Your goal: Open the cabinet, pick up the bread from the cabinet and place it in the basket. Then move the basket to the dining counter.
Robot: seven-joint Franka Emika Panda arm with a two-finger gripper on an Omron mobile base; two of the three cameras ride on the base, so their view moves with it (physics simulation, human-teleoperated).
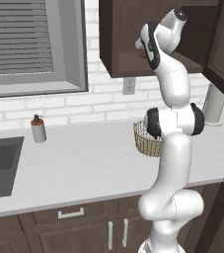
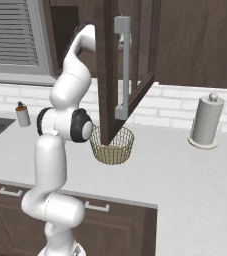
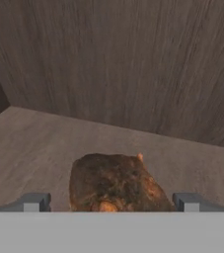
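One bread [image 3: 114,183] on cabinet [image 3: 133,74] shelf, between wide tool [image 3: 111,201] fingertips; no readable writing.

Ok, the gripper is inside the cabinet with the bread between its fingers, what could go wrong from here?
1. The gripper is open around the bread, whose lumpy, uneven shape could let it slip or roll deeper on the cabinet shelf as the jaws close.
2. The open cabinet door hangs right above the basket, so the arm may clip the door when carrying the bread down.
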